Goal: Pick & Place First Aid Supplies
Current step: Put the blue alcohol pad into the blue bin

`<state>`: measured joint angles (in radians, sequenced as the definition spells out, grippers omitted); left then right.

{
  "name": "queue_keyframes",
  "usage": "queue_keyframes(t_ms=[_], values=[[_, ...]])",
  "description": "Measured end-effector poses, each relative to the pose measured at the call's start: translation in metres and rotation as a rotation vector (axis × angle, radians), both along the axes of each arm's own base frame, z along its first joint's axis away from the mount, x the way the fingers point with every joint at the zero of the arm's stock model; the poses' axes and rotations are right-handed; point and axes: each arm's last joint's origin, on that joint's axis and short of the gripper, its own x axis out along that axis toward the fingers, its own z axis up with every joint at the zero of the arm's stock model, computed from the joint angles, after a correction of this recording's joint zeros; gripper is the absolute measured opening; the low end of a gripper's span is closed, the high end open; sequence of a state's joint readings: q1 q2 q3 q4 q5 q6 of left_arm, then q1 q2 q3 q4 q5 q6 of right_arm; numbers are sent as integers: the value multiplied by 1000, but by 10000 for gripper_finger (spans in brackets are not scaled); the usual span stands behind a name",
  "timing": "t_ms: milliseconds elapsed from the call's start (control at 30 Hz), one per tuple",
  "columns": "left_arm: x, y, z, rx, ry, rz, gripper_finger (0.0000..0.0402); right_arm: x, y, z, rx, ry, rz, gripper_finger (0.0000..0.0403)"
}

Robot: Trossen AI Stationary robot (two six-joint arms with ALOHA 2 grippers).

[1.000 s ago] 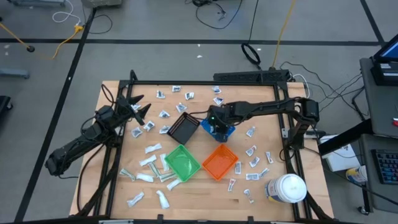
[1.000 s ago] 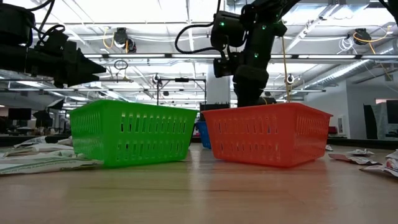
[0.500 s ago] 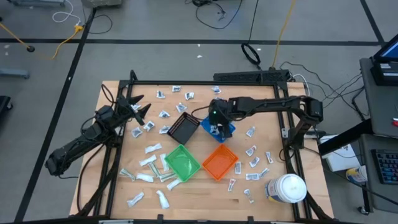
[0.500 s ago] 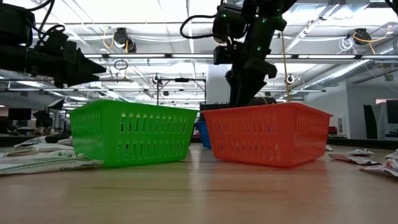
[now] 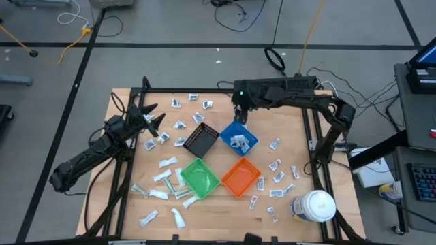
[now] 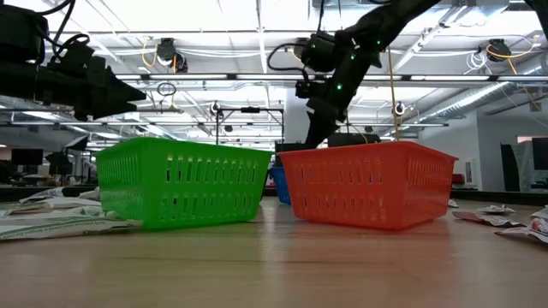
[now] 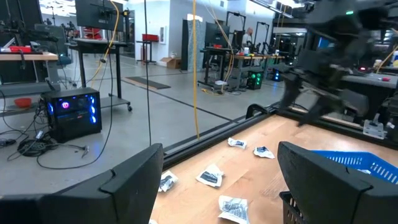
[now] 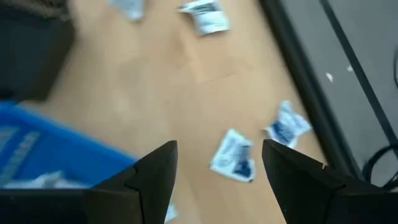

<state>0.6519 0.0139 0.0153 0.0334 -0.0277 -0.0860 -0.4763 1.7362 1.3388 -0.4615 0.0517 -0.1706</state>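
Note:
The first aid supplies are small white packets scattered over the wooden table [image 5: 293,136], with some [image 5: 237,141] lying in the blue bin [image 5: 246,131]. My right gripper [image 5: 240,114] hangs open above the table between the blue bin and the far edge. Nothing is between its fingers, and a white-and-blue packet [image 8: 233,157] lies on the wood below them, with another [image 8: 286,127] beside it. My left gripper [image 5: 154,120] waits open and level at the table's left, looking across loose packets [image 7: 209,176] toward the blue bin [image 7: 354,163].
The black bin [image 5: 201,141], green bin [image 5: 199,177] and orange bin [image 5: 240,177] stand mid-table around the blue one. A large white jar [image 5: 313,206] stands at the near right corner. A black frame rail [image 5: 204,90] runs along the far edge. More packets lie near left and right.
My right gripper has swung from above the blue bin toward the table's far edge, rising a little and tipping less steeply down. The blue bin, covered by it before, now shows with packets inside.

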Motion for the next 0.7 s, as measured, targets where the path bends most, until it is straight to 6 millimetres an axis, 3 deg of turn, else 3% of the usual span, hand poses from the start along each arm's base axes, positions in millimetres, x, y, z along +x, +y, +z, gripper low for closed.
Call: queue_keyframes(t_ms=[300, 700], values=[[0, 0, 0, 0, 0, 0, 324, -21, -44, 1, 45, -88, -194, 233], [0, 0, 0, -1, 2, 0, 324, 0, -65, -58, 174, 15, -214, 233]])
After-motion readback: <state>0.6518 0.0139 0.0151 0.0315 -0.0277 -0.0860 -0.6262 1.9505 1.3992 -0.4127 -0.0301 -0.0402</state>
